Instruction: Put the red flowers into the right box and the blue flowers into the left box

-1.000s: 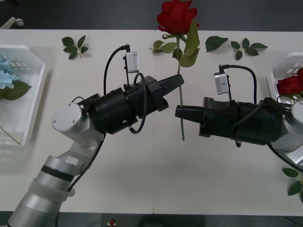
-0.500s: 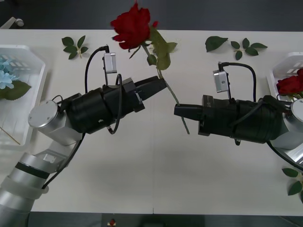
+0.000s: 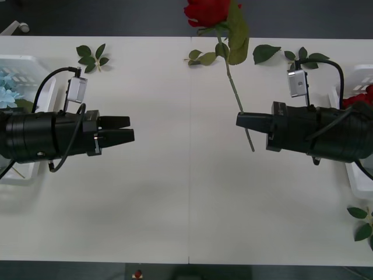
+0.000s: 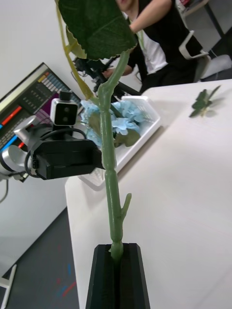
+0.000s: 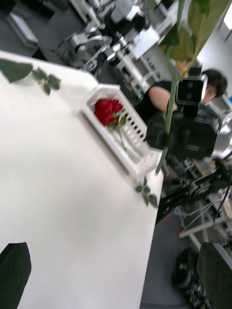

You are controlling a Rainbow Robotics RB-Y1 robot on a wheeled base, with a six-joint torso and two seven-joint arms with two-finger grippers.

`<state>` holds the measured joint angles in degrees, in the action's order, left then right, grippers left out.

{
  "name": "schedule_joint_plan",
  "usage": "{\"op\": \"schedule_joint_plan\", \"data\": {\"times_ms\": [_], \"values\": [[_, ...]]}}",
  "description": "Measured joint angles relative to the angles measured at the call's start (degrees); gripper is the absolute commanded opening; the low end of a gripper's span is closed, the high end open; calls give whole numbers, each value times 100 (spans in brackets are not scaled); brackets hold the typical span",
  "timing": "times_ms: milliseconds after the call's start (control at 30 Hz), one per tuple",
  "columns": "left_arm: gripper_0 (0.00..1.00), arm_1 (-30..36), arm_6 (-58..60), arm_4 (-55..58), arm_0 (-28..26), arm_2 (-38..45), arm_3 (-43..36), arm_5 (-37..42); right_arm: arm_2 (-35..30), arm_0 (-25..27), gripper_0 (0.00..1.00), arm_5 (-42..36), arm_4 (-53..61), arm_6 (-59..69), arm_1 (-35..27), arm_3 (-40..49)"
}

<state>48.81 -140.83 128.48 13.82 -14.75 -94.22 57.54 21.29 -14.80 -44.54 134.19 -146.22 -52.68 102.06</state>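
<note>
Right gripper (image 3: 240, 121) sits at three o'clock over the table (image 3: 186, 198), black fingers pinched tight on the stem of a red rose (image 3: 208, 10), whose bloom rises toward twelve o'clock with its leaves just below. Left gripper (image 3: 132, 129) hangs at nine o'clock, fingers spread apart and holding nothing. The left box (image 3: 41, 99) at the left edge holds blue flowers (image 3: 7, 96); the right box (image 3: 349, 79) at the right edge holds another red bloom (image 5: 107, 110). No readable writing or labels anywhere.
</note>
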Motion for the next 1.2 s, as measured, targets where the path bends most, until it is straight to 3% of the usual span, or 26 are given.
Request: {"op": "schedule_joint_plan", "data": {"times_ms": [300, 533, 867, 1200], "values": [[100, 1190, -7, 403, -25, 0, -42, 45, -330, 0, 0, -78, 0, 1299, -1652, -25], [100, 1893, -11, 542, -21, 0, -321, 44, -650, 0, 0, -982, -2, 2353, -2772, -903], [100, 2273, -120, 1405, -111, 0, -1031, -352, -756, -132, 0, -1972, -1618, 3015, -3360, -2480], [100, 2334, -121, 1456, -472, 0, -1249, -461, -760, -234, 0, -2299, -3545, 3719, -3515, -3073]]}}
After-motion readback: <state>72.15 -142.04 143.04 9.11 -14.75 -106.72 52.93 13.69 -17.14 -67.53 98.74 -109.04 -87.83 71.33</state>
